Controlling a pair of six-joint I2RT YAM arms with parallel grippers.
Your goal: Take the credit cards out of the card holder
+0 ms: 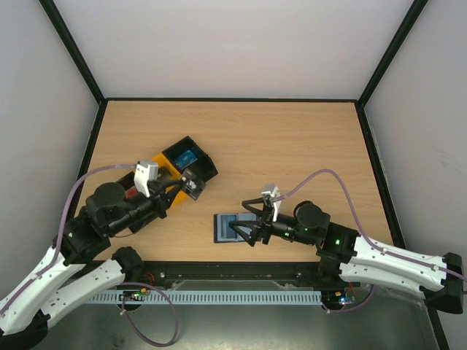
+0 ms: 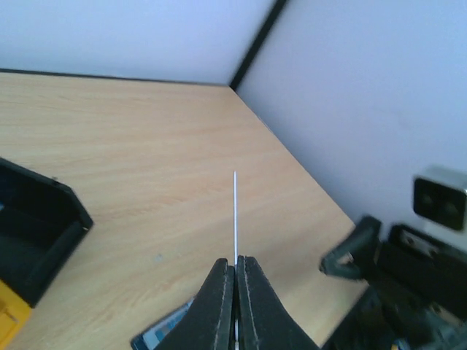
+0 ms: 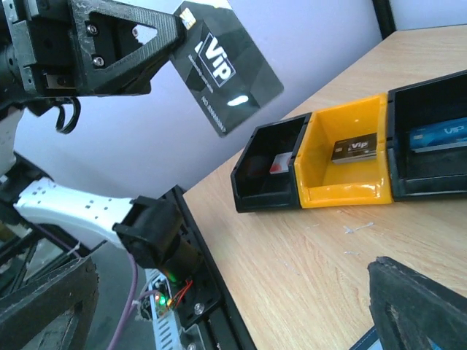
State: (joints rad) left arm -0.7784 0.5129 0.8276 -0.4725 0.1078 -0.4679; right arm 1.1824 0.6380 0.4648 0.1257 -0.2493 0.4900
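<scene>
the table (image 1: 292, 146) carries a three-bin tray row (image 3: 343, 195) on the left arm's side. the card holder (image 1: 226, 227) lies flat near the front edge, between the two arms. the right gripper (image 1: 254, 219) hovers high above the holder, fingers spread wide and nothing in them. the left gripper (image 2: 235, 271) is clenched on a dark card (image 3: 226, 69) and holds it in the air, clear of the table and close to the tray row.

handling: i judge the card light, thin, stiff and glossy, so it could slip or twist in a shallow pinch. i would grip it on the flat faces, well in from one short end, as here.

orientation: in the left wrist view the card shows edge-on as a thin line running straight out from the fingertips. its long axis continues the line of the fingers, and its faces are tilted.

i cannot tell from overhead whether the holder has cards left in it.
</scene>
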